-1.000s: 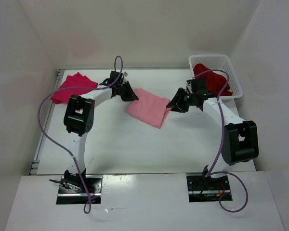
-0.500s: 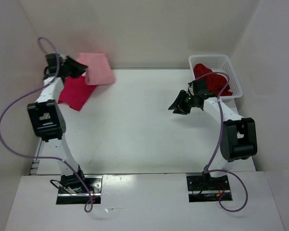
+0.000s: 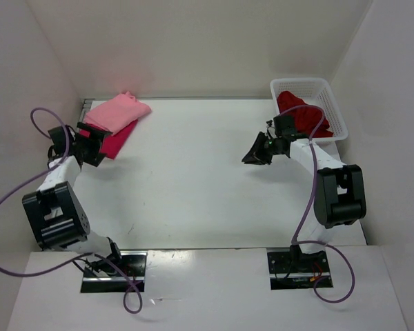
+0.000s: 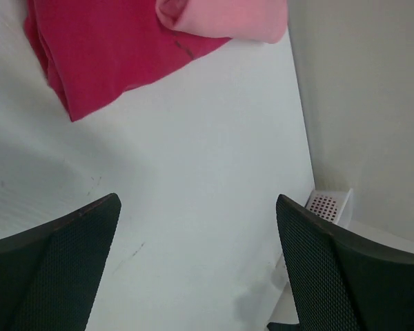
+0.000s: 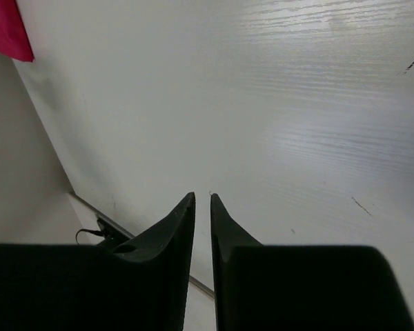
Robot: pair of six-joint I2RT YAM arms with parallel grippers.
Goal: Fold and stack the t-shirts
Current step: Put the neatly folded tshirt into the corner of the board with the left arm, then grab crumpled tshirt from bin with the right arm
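Top external view: the light pink t-shirt (image 3: 117, 112) lies folded on top of the crimson-magenta t-shirt (image 3: 119, 141) at the far-left corner of the table (image 3: 193, 193). The pink one overlaps the crimson one's far part, and a crimson strip shows on the near side. The dark maroon t-shirt (image 3: 302, 116) is bunched, unfolded, inside the white mesh basket (image 3: 336, 110) at the far-right corner, well apart from the other two.

Left gripper (image 3: 96, 147): just beside the near-left edge of the two stacked shirts; contact cannot be told from above. In the left wrist view the left gripper (image 4: 196, 207) has its jaws spread wide with only bare table between them. The crimson shirt (image 4: 103, 48) and the pink shirt (image 4: 228, 17) lie beyond its fingertips, not touched, and a corner of the basket (image 4: 328, 205) shows far off.

Right gripper (image 3: 252, 156): over open table near the basket, pointing toward the centre, clear of the maroon shirt. In the right wrist view the right gripper (image 5: 201, 198) has its fingers drawn nearly together, a thin slit between them, and nothing held.
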